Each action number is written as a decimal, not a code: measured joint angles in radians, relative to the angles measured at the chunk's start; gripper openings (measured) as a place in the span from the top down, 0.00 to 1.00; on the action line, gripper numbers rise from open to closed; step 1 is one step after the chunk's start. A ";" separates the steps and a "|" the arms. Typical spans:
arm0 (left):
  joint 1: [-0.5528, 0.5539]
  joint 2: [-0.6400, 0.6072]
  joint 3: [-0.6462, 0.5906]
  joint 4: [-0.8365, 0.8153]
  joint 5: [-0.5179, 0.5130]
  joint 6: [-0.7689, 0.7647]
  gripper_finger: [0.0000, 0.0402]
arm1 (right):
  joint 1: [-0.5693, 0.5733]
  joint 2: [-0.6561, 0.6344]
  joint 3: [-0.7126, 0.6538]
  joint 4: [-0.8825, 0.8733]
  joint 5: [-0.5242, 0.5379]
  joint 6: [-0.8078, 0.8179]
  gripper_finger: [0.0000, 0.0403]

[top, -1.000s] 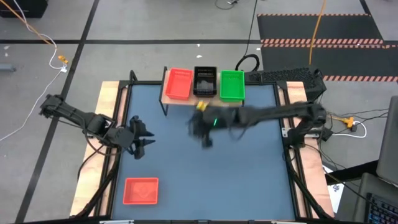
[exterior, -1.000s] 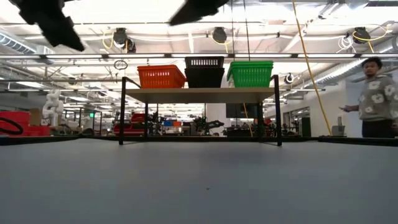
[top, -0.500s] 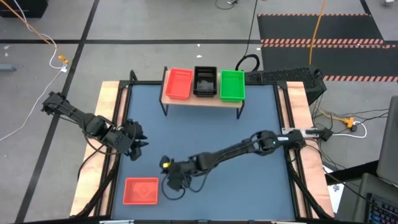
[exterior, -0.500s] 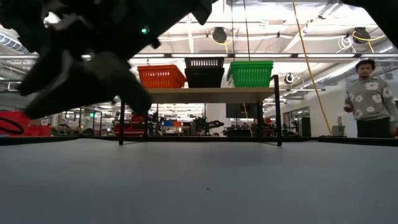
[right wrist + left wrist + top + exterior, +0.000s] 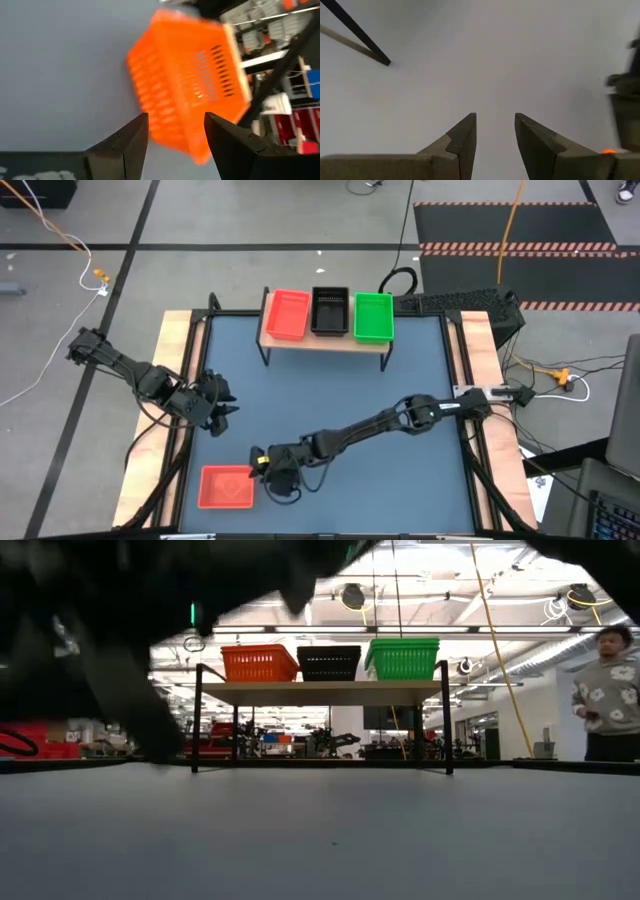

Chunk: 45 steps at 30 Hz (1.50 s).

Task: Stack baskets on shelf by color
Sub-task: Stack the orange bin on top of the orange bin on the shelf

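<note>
We start with the bench [image 5: 330,410], a dark blue mat framed in pale wood. At the middle of its far edge stands the shelf [image 5: 325,340], a light plank on thin black legs, carrying a row of three baskets: red [image 5: 286,314] at the left end, black [image 5: 330,312] in the middle, green [image 5: 373,317] at the right end. In the low view each reads as a single basket or stack; we cannot tell how many are nested in each.

One loose red basket [image 5: 227,487] sits upright near the bench's near-left corner. Our right arm stretches across from the right edge, and its right gripper [image 5: 275,477] hangs just beside that basket's right wall. In its wrist view the fingers [image 5: 131,140] are spread apart, holding nothing, with the basket's slatted side close ahead of them.

The left gripper [image 5: 222,408] waits near the left edge, its fingers parted over bare mat and also holding nothing.

We judge the basket to be light, thin plastic, stiff enough to lift but likely to flex and skid on the mat if nudged. We would take it by one wall at the rim, one finger inside and one outside, pinching gently so it neither slides away nor twists.
</note>
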 joint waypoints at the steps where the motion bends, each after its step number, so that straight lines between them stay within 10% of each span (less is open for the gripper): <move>1: 0.000 0.000 0.000 0.000 0.000 -0.002 0.66 | -0.007 0.013 0.000 0.007 -0.015 -0.008 0.53; 9: 0.000 0.000 0.000 0.001 -0.030 0.008 0.66 | -0.036 0.056 -0.002 0.087 -0.057 -0.022 0.58; 18: 0.000 0.000 0.000 0.001 -0.031 -0.001 0.66 | -0.039 0.024 -0.002 -0.048 -0.048 -0.003 0.97; 36: 0.000 -0.042 0.171 -0.068 -0.261 0.177 0.66 | -0.060 -0.425 -0.002 -0.515 0.089 0.501 1.00; 45: 0.000 -0.069 0.259 -0.368 -0.350 -0.009 0.66 | -0.134 -0.470 -0.002 -0.515 0.354 0.525 1.00</move>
